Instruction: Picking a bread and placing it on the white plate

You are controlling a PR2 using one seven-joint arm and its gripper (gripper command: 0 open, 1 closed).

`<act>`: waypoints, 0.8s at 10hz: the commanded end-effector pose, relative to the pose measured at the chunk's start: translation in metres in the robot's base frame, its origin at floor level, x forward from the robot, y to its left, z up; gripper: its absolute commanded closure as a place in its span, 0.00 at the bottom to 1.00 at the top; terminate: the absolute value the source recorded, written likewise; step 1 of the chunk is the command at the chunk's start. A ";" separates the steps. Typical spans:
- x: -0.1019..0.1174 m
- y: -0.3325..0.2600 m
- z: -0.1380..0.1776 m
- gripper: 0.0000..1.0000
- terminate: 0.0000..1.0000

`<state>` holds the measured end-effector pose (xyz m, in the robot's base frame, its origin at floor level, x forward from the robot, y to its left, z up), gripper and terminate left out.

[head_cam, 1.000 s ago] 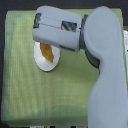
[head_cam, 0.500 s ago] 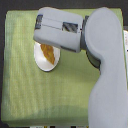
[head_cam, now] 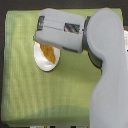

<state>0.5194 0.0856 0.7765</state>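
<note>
Green cloth covers the counter [head_cam: 30, 95]; white plate [head_cam: 45, 63] sits toward its far edge. Bread [head_cam: 47, 52] lies on the plate as a second ago, placement apparently done. My pincer is hidden under my forearm [head_cam: 62, 31], state unreadable.

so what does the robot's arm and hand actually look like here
The arm is a thick, smooth shell in pale blue-grey, with rounded, tube-like segments. It ends in a boxy, lighter grey hand housing with rounded corners. A dark panel with light diagonal streaks sits on the housing's top, and there is a small dark mark on its end. No cables show, and the fingers are not visible.
</note>
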 end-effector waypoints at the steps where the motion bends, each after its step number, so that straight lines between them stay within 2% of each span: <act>1: 0.004 -0.008 0.020 0.00 0.00; 3: 0.033 0.002 0.064 0.00 0.00; 4: 0.055 -0.007 0.101 0.00 0.00; 6: 0.067 -0.024 0.124 0.00 0.00; 8: 0.069 -0.052 0.133 0.00 0.00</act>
<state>0.5615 0.0776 0.8553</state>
